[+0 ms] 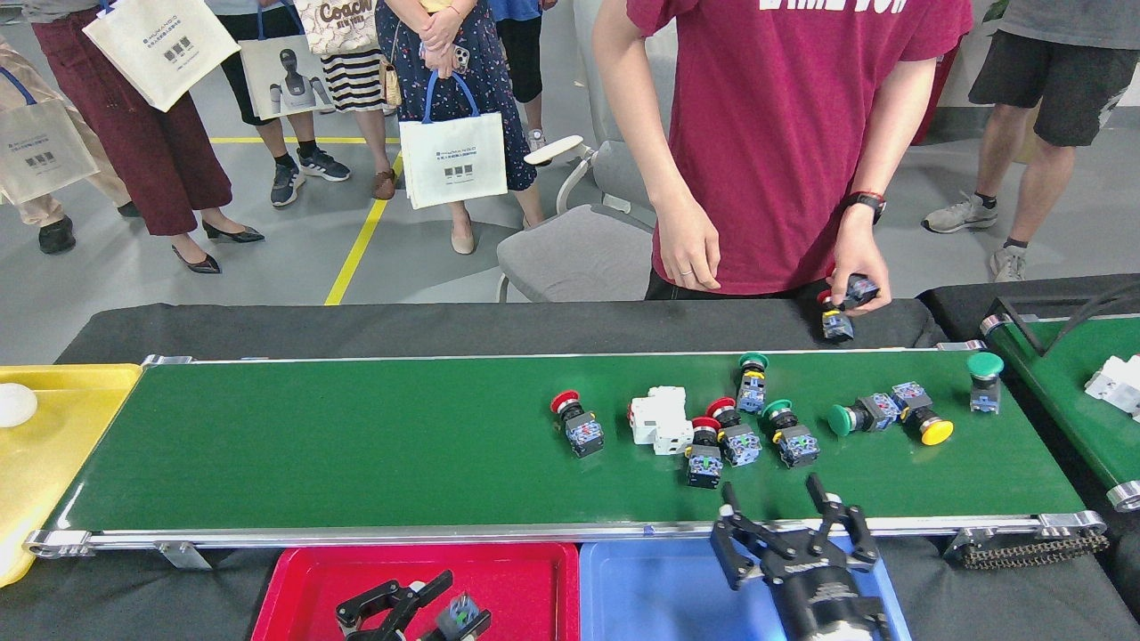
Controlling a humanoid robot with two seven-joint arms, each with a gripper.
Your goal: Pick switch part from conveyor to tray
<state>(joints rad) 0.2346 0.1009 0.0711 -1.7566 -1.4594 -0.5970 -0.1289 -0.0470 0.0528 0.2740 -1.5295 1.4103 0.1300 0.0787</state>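
Note:
Several switch parts lie on the conveyor [356,445]: a red one [570,418], a white block [661,420], a cluster of red and green ones [732,434], and a yellow one [922,425]. My left gripper [396,607] hangs over the red tray [534,588] at the bottom edge, mostly cut off. A switch part [463,614] sits at its right finger, and I cannot see whether it is held. My right gripper [769,487] stands open over the conveyor's front rail, just below the cluster, with nothing between its fingers.
A blue tray [650,596] sits beside the red one, and a yellow tray [53,445] is at the left end. Across the belt a person's hand [855,267] holds another part. A second belt [1069,401] at right carries a white part [1113,383]. Onlookers stand behind.

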